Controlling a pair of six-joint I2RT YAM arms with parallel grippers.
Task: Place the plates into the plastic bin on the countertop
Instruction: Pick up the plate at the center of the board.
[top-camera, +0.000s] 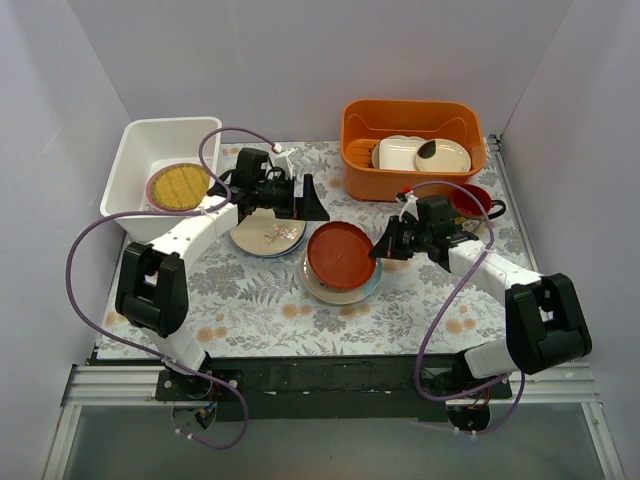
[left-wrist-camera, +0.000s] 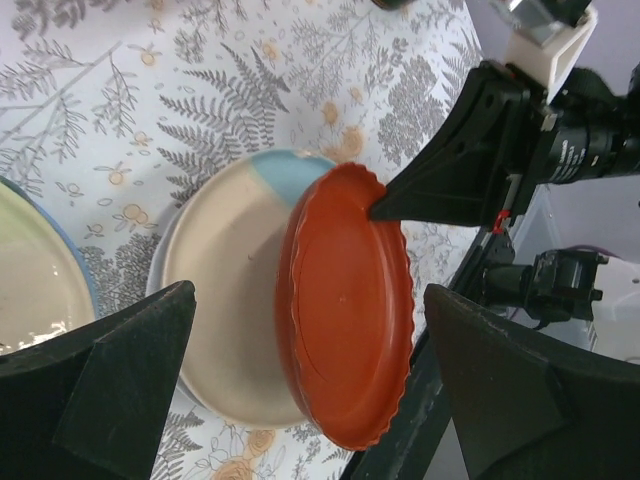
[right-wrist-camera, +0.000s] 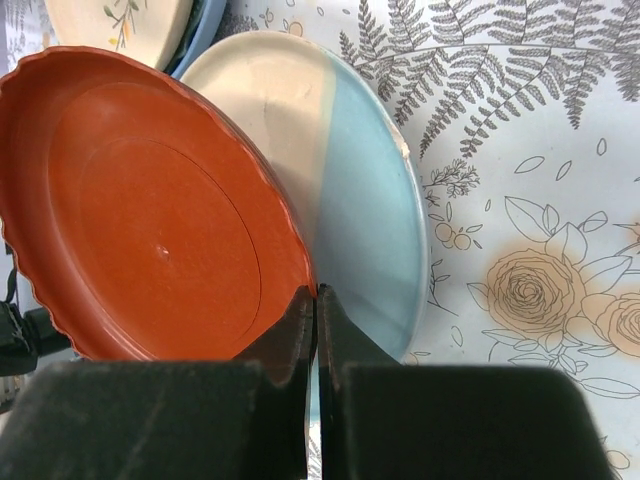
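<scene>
My right gripper (right-wrist-camera: 316, 295) is pinched fully shut on the near rim of the red-brown plate (right-wrist-camera: 150, 210). The bite is thin, fingertips only on the scalloped edge. The plate is tipped up on that side, and its far edge is also clear of the cream-and-teal plate (right-wrist-camera: 360, 200) directly under it. Just past the plate from this hand, my left gripper (left-wrist-camera: 310, 300) faces it with the jaws spread as wide as they go and nothing between them. The leaf-sprig plate (top-camera: 265, 236) lies under that left hand.

The plastic bin (top-camera: 135, 150) is well away from my right hand, off to the left and farther back, beyond the left arm. It already has the yellow woven plate (top-camera: 180, 186) lying in it. I judge the step to be a handover (the right arm looks poorly placed to reach that bin itself).

To do it well, I would hold the tilt steady and not lift higher on so shallow a pinch, since the rim could slip out. I would bring the left jaws over the raised opposite edge, one finger above and one below, well onto the rim. I would release the right only once the left has closed. I would also watch that the lower plate does not drag along the countertop (top-camera: 400, 310).
</scene>
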